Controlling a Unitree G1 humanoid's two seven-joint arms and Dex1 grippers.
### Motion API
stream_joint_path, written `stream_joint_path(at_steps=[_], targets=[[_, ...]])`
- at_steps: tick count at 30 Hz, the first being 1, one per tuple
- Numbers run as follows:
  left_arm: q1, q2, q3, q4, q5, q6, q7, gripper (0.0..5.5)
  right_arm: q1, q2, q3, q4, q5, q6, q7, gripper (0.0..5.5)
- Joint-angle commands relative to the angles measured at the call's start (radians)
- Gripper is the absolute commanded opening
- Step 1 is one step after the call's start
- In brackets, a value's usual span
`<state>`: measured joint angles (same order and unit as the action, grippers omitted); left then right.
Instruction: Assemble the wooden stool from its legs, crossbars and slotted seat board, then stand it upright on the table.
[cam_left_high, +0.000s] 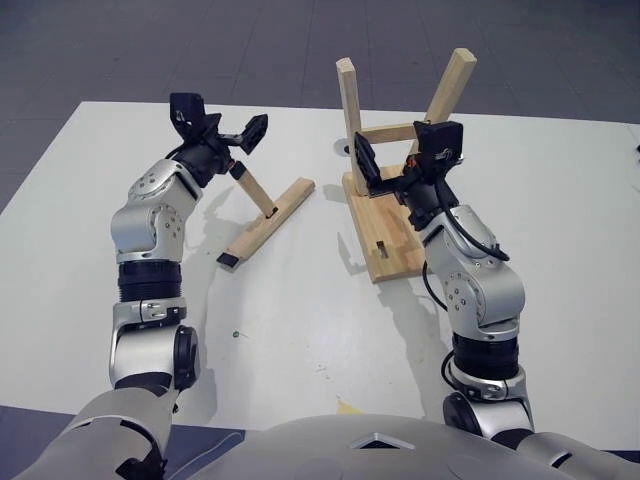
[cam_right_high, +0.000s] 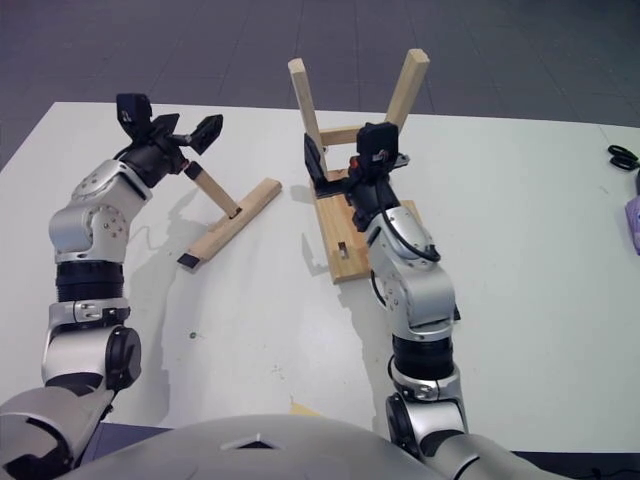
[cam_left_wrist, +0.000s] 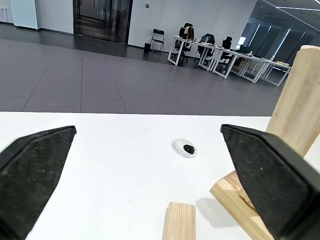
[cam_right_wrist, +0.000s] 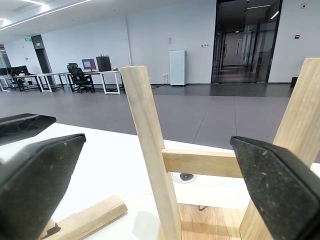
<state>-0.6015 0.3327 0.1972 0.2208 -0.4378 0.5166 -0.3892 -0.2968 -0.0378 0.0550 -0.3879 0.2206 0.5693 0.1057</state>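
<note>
The slotted seat board (cam_left_high: 388, 238) lies flat on the white table, with two wooden legs (cam_left_high: 348, 100) (cam_left_high: 451, 88) standing up from its far end and a crossbar (cam_left_high: 390, 132) joining them. My right gripper (cam_left_high: 403, 150) is open just in front of these legs; in the right wrist view its fingers (cam_right_wrist: 40, 185) flank the near leg (cam_right_wrist: 150, 145) and the crossbar (cam_right_wrist: 200, 162). Another leg (cam_left_high: 265, 222) lies on the table to the left, with a short crossbar (cam_left_high: 252, 188) rising from it. My left gripper (cam_left_high: 222, 125) hangs open just above that crossbar's tip (cam_left_wrist: 179, 222), holding nothing.
A round cable grommet (cam_left_wrist: 184, 147) sits in the table behind the parts. Black scissors (cam_right_high: 622, 155) and a purple object (cam_right_high: 635, 215) lie at the far right edge. Bare table (cam_left_high: 300, 330) stretches in front of the parts.
</note>
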Motion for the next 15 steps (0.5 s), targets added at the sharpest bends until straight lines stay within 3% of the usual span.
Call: stream_joint_path(at_steps=[1,8,15], targets=[[-0.071,0.002,0.005,-0.124,-0.033,0.066,0.026,5.38,0.01,0.005,0.003,-0.011,-0.007,-0.001,-0.011,5.4],[-0.099,0.006,0.014,-0.268,-0.099,0.154,0.033,5.38,0.011,0.006,0.004,-0.016,-0.009,0.0,-0.013,5.4],[-0.004,-0.006,-0.039,-0.193,-0.046,0.13,0.007,5.38,0.012,0.002,0.006,-0.017,-0.014,0.0,-0.014,5.4]])
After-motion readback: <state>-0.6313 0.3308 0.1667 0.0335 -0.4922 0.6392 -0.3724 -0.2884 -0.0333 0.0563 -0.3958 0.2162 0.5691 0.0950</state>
